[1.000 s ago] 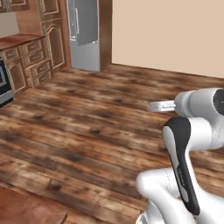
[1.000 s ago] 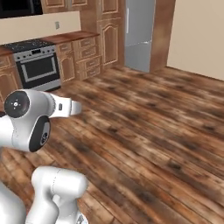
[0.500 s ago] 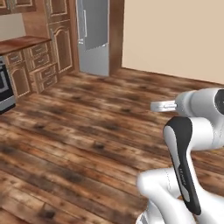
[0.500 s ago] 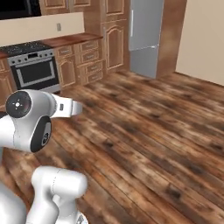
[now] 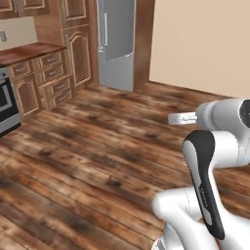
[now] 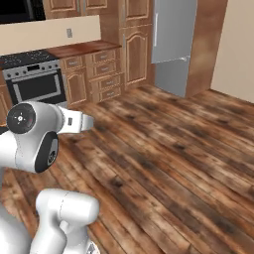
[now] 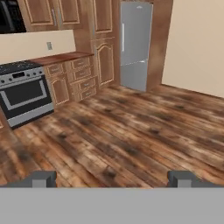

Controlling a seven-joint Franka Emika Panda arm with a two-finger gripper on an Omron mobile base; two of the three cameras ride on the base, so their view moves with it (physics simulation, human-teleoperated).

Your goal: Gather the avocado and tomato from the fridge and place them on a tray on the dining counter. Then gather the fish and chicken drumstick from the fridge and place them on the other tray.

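The fridge [image 5: 116, 44] stands partly open at the far end of the wood floor, tall and grey with a vertical bar handle, between wooden cabinets and a brown side panel. It also shows in the right base view [image 6: 171, 47] and in the hand view [image 7: 135, 46]. My gripper [image 7: 113, 179] is open, with its two fingertips [image 7: 43, 178] wide apart and nothing between them, and it points across the floor toward the fridge from well short of it. The arm is folded above the base. Avocado, tomato, fish, chicken drumstick, trays and dining counter are out of view.
A steel stove [image 7: 24, 94] stands left of the fridge, beside wooden drawer cabinets [image 6: 101, 77] under a reddish worktop. A beige wall [image 5: 205, 44] runs to the right of the fridge. Open plank floor [image 6: 163, 149] lies between me and the fridge.
The whole picture has shifted: the base has moved, so the fridge and cabinets look larger and nearer. The arm keeps its folded pose and the gripper stays open.
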